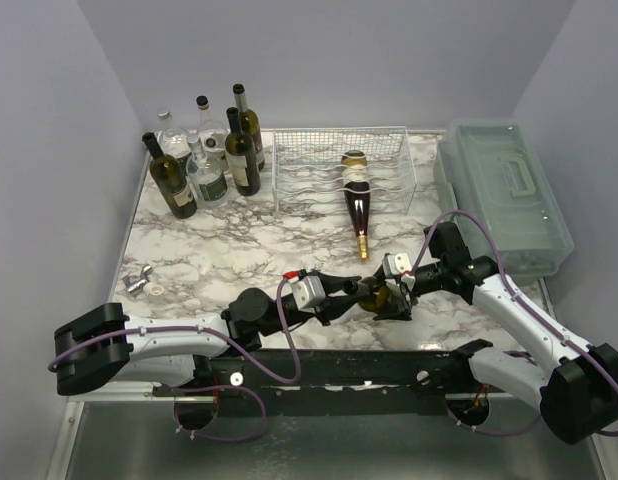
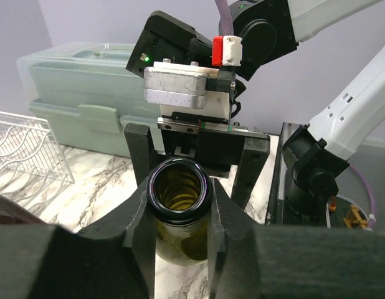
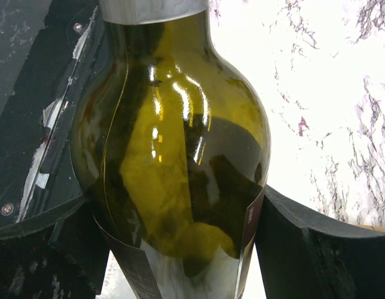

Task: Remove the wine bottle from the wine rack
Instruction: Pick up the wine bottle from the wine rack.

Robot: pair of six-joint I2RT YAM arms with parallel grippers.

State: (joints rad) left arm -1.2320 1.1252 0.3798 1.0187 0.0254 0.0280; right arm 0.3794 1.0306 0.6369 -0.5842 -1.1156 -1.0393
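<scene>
worktop (image 1: 239,250): marbled, carrying all items below. plastic box (image 1: 504,195): lid shut, at the right side, not involved. wine rack (image 1: 299,175): back centre, with one dark bottle (image 1: 357,205) lying in it, neck toward the arms and reaching past the front edge. cluster of bottles (image 1: 204,155): upright, back left, apart from the rack. green bottle (image 3: 180,156): off the rack, held upright between the two arms above the near part of the worktop, mouth uncorked. right claw (image 3: 180,240): fingers set against either side of the bottle's body, holding it. left claw (image 2: 180,212): closed narrow around the neck just under the lip. risks, as judged: both arms share one rigid piece of glass, so any mismatch in their motion could twist it loose or strain the neck. the neck hold is small and on smooth glass, so if the right claw lets go first, the body may swing and strike the worktop or the arm bases. whether liquid is inside cannot be told; an open mouth would spill it if tipped.
</scene>
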